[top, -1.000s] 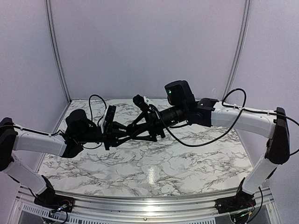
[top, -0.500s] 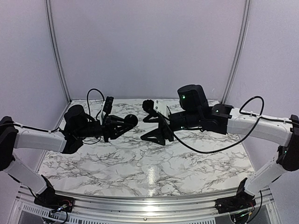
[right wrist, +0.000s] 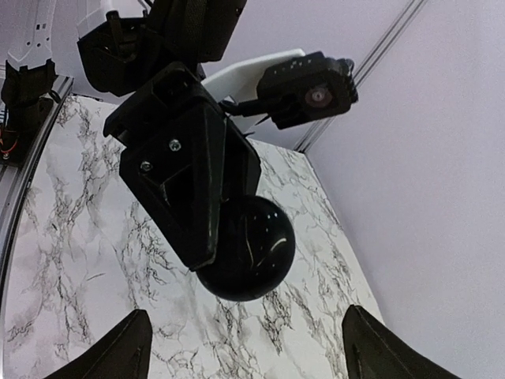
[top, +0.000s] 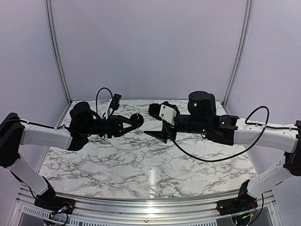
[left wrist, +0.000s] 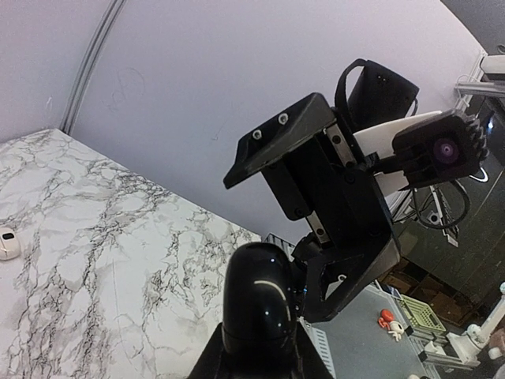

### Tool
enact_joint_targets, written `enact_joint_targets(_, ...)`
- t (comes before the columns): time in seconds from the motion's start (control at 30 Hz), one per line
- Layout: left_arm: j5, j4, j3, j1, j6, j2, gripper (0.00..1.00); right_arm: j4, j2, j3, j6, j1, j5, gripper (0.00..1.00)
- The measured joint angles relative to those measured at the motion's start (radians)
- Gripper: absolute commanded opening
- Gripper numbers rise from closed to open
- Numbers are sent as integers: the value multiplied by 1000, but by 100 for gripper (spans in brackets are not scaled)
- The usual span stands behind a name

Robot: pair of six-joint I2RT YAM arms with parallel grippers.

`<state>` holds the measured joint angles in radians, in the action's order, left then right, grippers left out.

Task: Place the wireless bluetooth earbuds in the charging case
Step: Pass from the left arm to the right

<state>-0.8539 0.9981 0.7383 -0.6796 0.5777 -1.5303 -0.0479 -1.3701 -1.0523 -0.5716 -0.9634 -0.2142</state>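
A glossy black, rounded charging case [top: 137, 119] hangs in the air over the back of the marble table, and my left gripper [top: 132, 121] is shut on it. In the left wrist view the case [left wrist: 260, 304] stands up from between the fingers, with a seam near its base. My right gripper [top: 155, 123] faces it from the right, a short gap away, open and holding nothing. From the right wrist the case [right wrist: 248, 251] shows above the wide-apart fingertips [right wrist: 126, 347], beside a left finger [right wrist: 185, 181]. The earbuds are out of view.
The marble table [top: 150, 165] lies below both arms. A small white object [left wrist: 6, 243] rests on it at the far left of the left wrist view. Lilac walls and metal corner posts [top: 55, 52] close off the back and sides.
A second ago the two grippers were meshed together around the case. My right gripper has opened and drawn back to the right. The left gripper has stayed nearly in place and kept the case.
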Motion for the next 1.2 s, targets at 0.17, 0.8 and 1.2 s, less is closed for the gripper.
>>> enact_joint_targets(0.17,-16,0,0,-3,25,-3,3,-51,-20,0,-34,-15,8,86)
enact_joint_targets(0.8,-23,0,2,-21,38,-27,5,-79,-117,-51,-90,-43,38,73)
enact_joint_targets(1.2,-26,0,2,-21,40,-37,5,-71,-146,-60,-122,-55,69,63)
